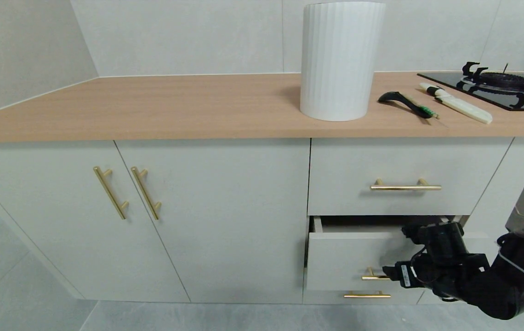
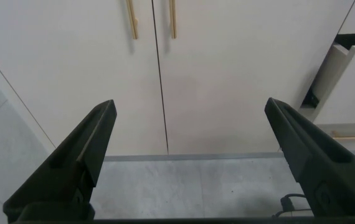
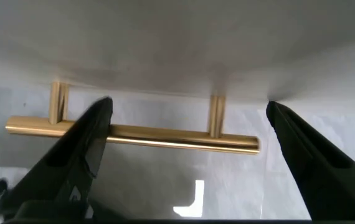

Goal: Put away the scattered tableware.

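Wood-grain counter [image 1: 151, 105], smooth and matte, carries the tableware. A knife [image 1: 457, 103] with a cream blade lies flat just beside a slim black utensil [image 1: 407, 103] with a green band. Both sit between a tall white ribbed cylinder [image 1: 340, 59] and the glossy black hob [image 1: 496, 87].

Below them, pale flat-fronted drawers are stacked. The middle drawer [image 1: 354, 257] stands slightly pulled out, with a dark gap along its top. The right gripper [image 1: 388, 273] sits low in front of it, at its brass handle [image 1: 374, 277].

From the right wrist the handle [image 3: 134, 134] is seen close up: a round polished bar on two short posts. The right gripper [image 3: 188, 106] has its dark wedge-shaped fingers spread wide, clamping nothing (whether one touches the bar I cannot tell).

The left wrist view looks elsewhere. The left gripper [image 2: 190, 104], likewise spread wide and holding nothing, faces two plain doors [image 2: 227, 74] with thin brass pulls, above grey floor [image 2: 184, 186]. The pulled-out drawer [image 2: 345, 81] shows edge-on off to one side.
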### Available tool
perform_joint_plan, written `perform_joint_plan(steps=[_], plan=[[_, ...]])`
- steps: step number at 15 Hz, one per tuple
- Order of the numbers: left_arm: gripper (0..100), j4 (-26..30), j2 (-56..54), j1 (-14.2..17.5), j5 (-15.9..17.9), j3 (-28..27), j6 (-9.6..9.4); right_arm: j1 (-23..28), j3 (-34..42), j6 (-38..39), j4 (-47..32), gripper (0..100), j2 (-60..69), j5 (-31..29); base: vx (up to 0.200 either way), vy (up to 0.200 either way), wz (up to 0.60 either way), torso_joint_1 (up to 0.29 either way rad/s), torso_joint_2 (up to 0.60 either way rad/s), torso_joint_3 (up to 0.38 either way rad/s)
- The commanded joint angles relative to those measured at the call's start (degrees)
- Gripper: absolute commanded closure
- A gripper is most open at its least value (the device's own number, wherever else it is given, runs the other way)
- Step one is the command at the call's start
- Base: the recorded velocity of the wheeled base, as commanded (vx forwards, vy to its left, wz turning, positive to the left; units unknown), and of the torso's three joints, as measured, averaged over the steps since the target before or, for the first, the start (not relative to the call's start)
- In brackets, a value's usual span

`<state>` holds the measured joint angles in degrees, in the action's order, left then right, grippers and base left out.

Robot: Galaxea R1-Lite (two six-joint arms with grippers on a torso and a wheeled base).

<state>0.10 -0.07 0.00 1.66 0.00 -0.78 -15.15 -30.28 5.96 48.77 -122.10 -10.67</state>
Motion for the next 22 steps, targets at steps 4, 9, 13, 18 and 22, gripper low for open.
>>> perform_joint_plan(steps=[4,9,13,18,22], plan=[[0,0.0,0.1,0.0,0.0,0.0,-0.01,-2.1,-1.2,0.2,-6.4,0,15.0,-0.1,0.0,0.0,0.0,0.0,0.0,0.0],[0,0.0,0.1,0.0,0.0,0.0,-0.01,-2.5,-14.9,0.2,-30.4,0,26.7,0.1,0.0,0.0,0.0,0.0,0.0,0.0],[0,0.0,0.1,0.0,0.0,0.0,0.08,-2.5,-18.1,0.4,-30.2,0,19.9,0.1,0.0,0.0,0.0,0.0,0.0,0.0],[0,0.0,0.1,0.0,0.0,0.0,0.08,-2.5,-20.0,0.4,-25.0,0,11.2,-0.4,0.0,0.0,0.0,0.0,0.0,0.0],[0,0.0,0.1,0.0,0.0,0.0,0.08,-2.5,-20.3,0.7,-21.2,0,7.0,-0.6,0.0,0.0,0.0,0.0,0.0,0.0]])
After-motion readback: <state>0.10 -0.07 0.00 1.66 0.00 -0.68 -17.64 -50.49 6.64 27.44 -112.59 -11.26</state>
